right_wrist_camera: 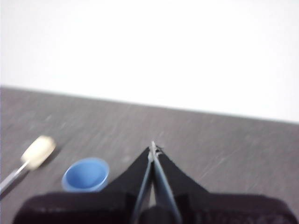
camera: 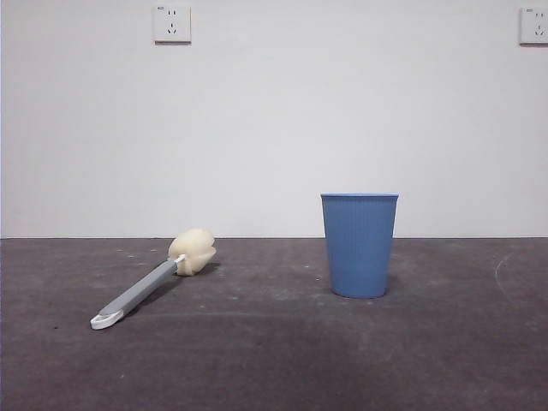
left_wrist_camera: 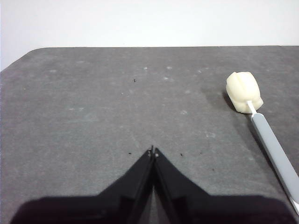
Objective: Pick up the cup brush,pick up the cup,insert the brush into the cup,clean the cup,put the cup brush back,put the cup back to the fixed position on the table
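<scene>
Cup brush [camera: 152, 288] lies flat on the table [camera: 274, 360], sponge head toward the wall, well apart from the upright blue cup [camera: 360, 245]. Left gripper [left_wrist_camera: 153, 151]: jaws pressed together, empty, raised above the table; brush off to one side, not touching. Right gripper [right_wrist_camera: 153, 148]: jaws pressed together, empty; cup [right_wrist_camera: 86, 174] below and beside its tips, apart.
</scene>
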You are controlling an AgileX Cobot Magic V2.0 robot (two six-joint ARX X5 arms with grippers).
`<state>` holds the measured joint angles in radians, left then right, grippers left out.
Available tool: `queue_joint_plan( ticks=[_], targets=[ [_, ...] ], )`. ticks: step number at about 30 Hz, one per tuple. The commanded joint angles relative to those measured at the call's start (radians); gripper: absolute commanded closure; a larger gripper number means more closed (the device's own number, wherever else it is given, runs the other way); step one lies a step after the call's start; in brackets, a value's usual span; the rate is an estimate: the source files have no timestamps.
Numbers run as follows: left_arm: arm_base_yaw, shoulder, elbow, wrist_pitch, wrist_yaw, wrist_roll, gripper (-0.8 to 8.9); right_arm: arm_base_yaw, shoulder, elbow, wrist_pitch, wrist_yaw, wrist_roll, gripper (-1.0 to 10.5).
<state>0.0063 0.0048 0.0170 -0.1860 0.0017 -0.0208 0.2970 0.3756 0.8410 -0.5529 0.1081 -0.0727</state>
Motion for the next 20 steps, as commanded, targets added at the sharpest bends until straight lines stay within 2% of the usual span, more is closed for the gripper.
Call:
queue_joint_plan(
  ticks=[1, 5, 13, 16, 20],
  targets=[
    [0.002, -0.002, -0.014, 0.006, -0.001, -0.010, 8.17, -0.042, -0.048, -0.062, 0.093, 0.000, -0.025, 9.4],
    [0.002, -0.002, -0.014, 0.005, -0.001, -0.010, 8.17, -0.106, -0.108, -0.163, 0.202, -0.004, -0.022, 9.4],
    [0.002, -0.002, -0.014, 0.006, -0.001, -0.010, 8.17, -0.219, -0.290, -0.472, 0.399, -0.005, 0.008, 9.4],
    [0.002, -0.002, -0.014, 0.005, -0.001, -0.010, 8.17, -0.249, -0.366, -0.576, 0.439, -0.005, 0.035, 9.4],
    [0.002, -0.002, -0.014, 0.006, -0.001, -0.009, 8.17, -0.283, -0.373, -0.671, 0.474, -0.006, 0.092, 9.4]
  ],
)
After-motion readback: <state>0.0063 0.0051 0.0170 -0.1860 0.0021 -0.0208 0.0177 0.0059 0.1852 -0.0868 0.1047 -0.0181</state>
